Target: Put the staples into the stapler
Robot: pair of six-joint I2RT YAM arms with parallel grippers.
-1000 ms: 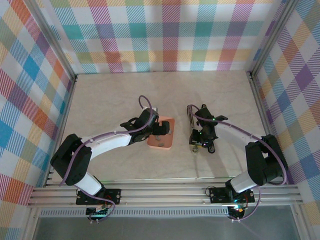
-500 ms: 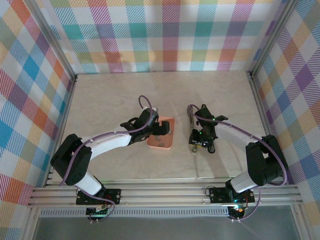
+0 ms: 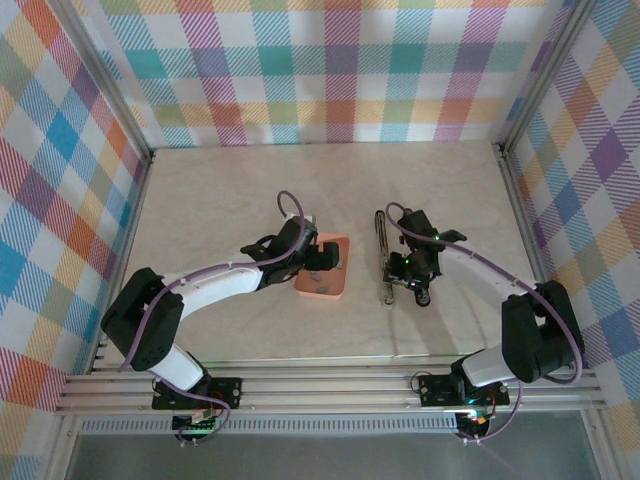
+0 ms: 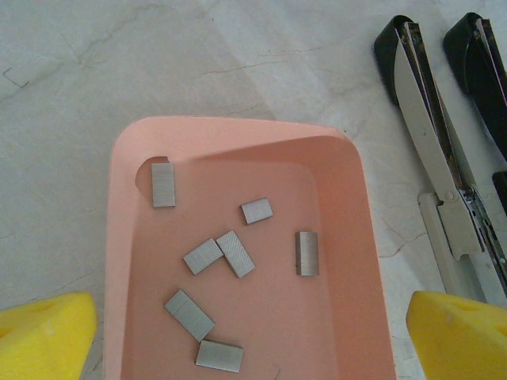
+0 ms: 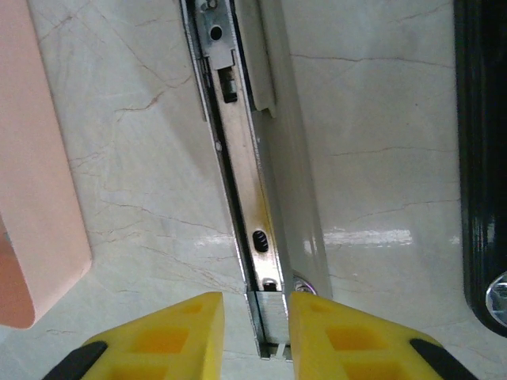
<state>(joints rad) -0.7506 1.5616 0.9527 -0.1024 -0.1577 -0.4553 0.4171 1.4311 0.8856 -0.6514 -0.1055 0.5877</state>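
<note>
Staples [image 4: 238,253] are scattered in pink tray [image 4: 352,237], directly under left gripper [image 4: 252,336], which is spread fully with nothing held. Opened stapler [image 3: 384,255] is laid right of tray, long axis near-far. Right gripper [image 5: 255,332] is narrowly parted astride its near end, not clamped.

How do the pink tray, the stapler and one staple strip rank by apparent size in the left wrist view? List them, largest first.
1. pink tray
2. stapler, cut off at the frame edge
3. staple strip, far smallest
</note>
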